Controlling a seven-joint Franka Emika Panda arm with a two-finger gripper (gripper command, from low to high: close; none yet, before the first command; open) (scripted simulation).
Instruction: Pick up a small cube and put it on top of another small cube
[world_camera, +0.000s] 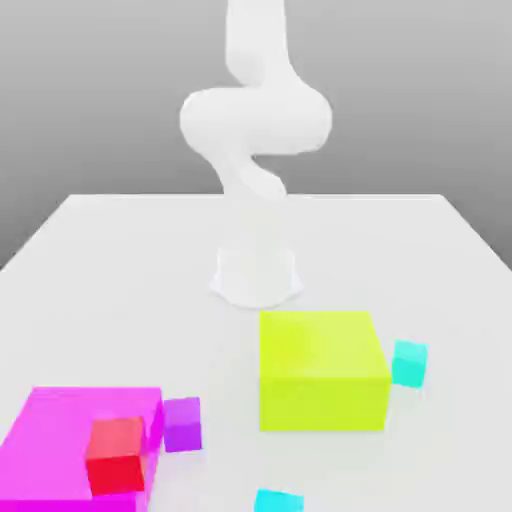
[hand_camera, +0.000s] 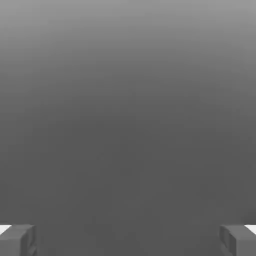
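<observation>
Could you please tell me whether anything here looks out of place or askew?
Nothing looks damaged, but the red cube sits slightly skewed on the magenta block, near its edge at the exterior view's right.

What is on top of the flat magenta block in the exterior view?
A small red cube appears to sit on the flat magenta block, near its right edge in that view. The patch beneath the cube is covered, so I cannot tell what it hides.
</observation>
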